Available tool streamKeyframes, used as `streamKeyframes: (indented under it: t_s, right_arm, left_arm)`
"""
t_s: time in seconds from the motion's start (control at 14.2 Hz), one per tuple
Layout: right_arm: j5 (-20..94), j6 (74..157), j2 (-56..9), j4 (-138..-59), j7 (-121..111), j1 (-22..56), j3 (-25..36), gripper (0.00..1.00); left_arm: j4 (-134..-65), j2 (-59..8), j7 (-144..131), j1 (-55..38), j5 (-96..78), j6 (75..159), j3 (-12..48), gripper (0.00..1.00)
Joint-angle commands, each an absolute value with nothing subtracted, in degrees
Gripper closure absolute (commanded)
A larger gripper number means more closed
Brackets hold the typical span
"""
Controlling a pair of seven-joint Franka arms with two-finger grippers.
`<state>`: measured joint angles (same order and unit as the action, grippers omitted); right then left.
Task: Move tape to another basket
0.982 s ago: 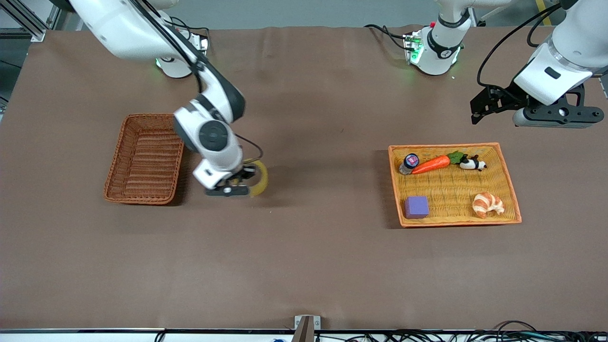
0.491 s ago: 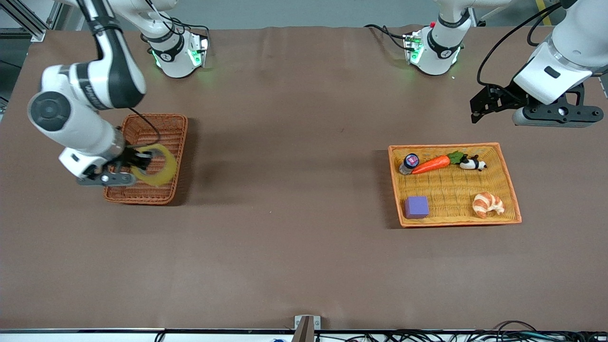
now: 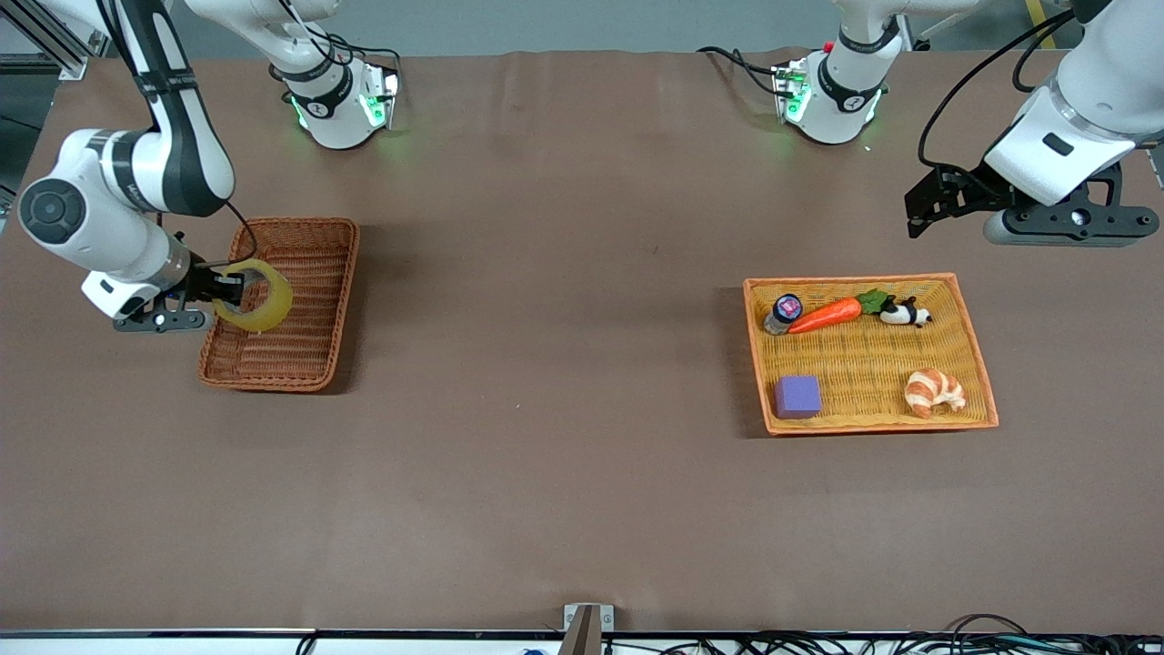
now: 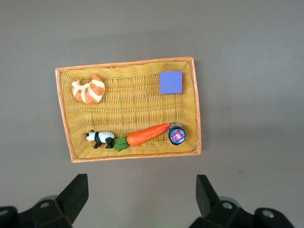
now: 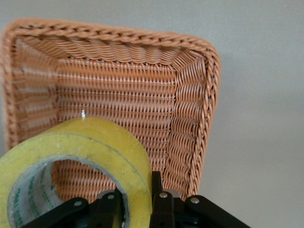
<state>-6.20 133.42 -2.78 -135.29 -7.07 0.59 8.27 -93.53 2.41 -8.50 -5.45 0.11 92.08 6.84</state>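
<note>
Front view: the right gripper (image 3: 211, 293) is clamped on the tape (image 3: 257, 295), over the basket (image 3: 314, 238). The left gripper (image 3: 918, 218) waits, jaws apart.

Right wrist view: the basket floor lies directly below the tape.

I hold the tape (image 3: 259, 297), a translucent yellowish ring with a grey inner core, pinched through its wall in my right end effector (image 3: 221, 287), whose fingers are clamped tight on it. The roll is roughly flat and hangs over the basket (image 3: 314, 235), above the side toward my right arm's end of the desk. The basket is reddish-brown woven wicker, rectangular, with raised sloping sides, and rests flat on the desk, its long axis running twelve to six o'clock in the front view.
</note>
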Motion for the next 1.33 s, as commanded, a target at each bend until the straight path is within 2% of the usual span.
streamKeyframes:
  t_s: [0.0, 0.35, 0.42, 0.49, 0.56, 0.7, 0.77, 1.05, 1.26]
  right_arm:
    - [-4.92, 141.13, -2.89, -141.32, -7.91, 0.97, 9.14, 1.00]
    - [-4.83, 148.26, -8.61, -142.47, -7.82, 0.88, 9.23, 0.95]
    - [-4.83, 148.36, -8.87, -142.73, -7.82, 0.79, 9.23, 0.93]
    - [-4.83, 148.36, -9.22, -142.73, -7.82, 0.97, 9.23, 0.85]
    - [-4.83, 148.36, -9.92, -142.73, -7.82, 1.05, 9.23, 0.71]
    - [-4.83, 147.84, -9.93, -142.47, -7.65, 0.88, 9.14, 0.19]
    - [-4.83, 147.48, -9.06, -142.21, -7.30, 0.79, 9.05, 0.00]
    - [-4.48, 139.16, -2.57, -136.43, -6.16, 0.97, 8.79, 0.00]
    - [-4.48, 128.45, 0.17, -126.34, 1.65, 1.06, 6.08, 0.00]
  left_arm:
    - [-91.23, 1.06, -8.26, -5.71, 1.14, 91.32, 6.86, 0.00]
    - [-90.79, 0.62, -8.09, -5.54, 1.49, 91.32, 6.86, 0.00]
    - [-90.79, 0.62, -8.09, -5.54, 1.41, 91.32, 6.86, 0.00]
    - [-90.79, 0.62, -8.09, -5.54, 1.41, 91.32, 6.86, 0.00]
    - [-90.88, 0.62, -8.17, -5.54, 1.41, 91.32, 6.86, 0.00]
    - [-90.79, 0.62, -8.35, -5.62, 1.41, 91.32, 6.94, 0.00]
    - [-90.79, 0.62, -8.35, -5.71, 1.41, 91.32, 6.94, 0.00]
    - [-90.88, 0.62, -8.35, -5.62, 1.41, 91.32, 6.94, 0.00]
    - [-90.88, 0.62, -8.35, -5.62, 1.41, 91.32, 6.94, 0.00]
